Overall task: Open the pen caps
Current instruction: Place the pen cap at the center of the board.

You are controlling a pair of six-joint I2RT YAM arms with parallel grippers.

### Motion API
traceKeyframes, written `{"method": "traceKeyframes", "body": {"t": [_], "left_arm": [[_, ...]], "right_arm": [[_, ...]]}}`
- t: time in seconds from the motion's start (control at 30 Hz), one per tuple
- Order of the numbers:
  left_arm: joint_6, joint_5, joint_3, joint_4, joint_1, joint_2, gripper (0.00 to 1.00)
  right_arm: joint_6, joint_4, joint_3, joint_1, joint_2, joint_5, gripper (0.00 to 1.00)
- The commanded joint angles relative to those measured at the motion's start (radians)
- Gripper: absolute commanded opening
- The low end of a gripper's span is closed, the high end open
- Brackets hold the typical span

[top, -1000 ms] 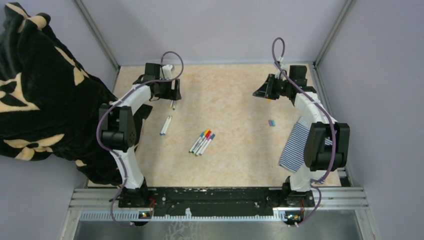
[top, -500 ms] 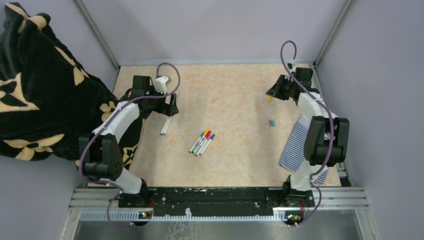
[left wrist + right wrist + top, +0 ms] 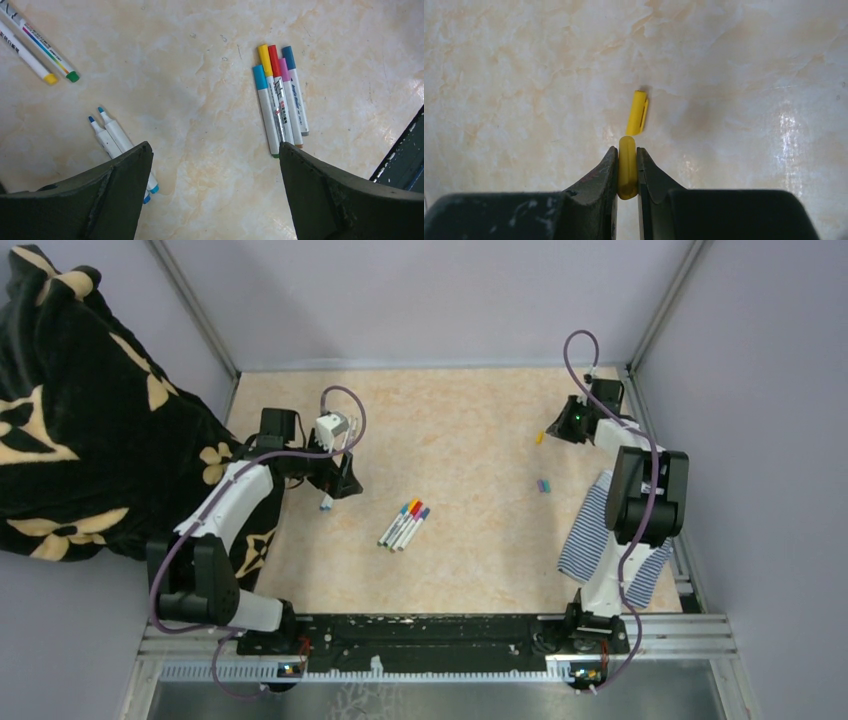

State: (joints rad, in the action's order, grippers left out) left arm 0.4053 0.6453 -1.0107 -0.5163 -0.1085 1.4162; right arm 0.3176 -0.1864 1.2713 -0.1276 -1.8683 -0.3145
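Right tool [image 3: 626, 153] grips 1 cylindrical cap [image 3: 627, 172] (yellow).

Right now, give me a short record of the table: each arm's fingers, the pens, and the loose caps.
left fingers: open, holding nothing
right fingers: shut on a yellow cap
second yellow cap: loose on the table, just beyond the held one
capped pens: five, side by side
uncapped pens: two, blue tips, by the left fingers
other caps: purple and teal, near the striped cloth
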Motion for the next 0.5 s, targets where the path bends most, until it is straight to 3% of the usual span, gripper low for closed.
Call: {"method": "traceKeyframes", "body": {"t": [0.0, 0.47], "left_arm": [[0.046, 0.072, 0.024, -0.006, 0.004, -0.042, 0.99], [0.055, 0.097, 0.039, -0.002, 0.005, -0.045, 0.99]], "right_arm": [[0.004, 0.057, 0.079, -0.004, -0.041, 0.053, 0.0], [0.008, 0.066, 0.139, -0.005, -0.144, 0.08, 0.02]]}}
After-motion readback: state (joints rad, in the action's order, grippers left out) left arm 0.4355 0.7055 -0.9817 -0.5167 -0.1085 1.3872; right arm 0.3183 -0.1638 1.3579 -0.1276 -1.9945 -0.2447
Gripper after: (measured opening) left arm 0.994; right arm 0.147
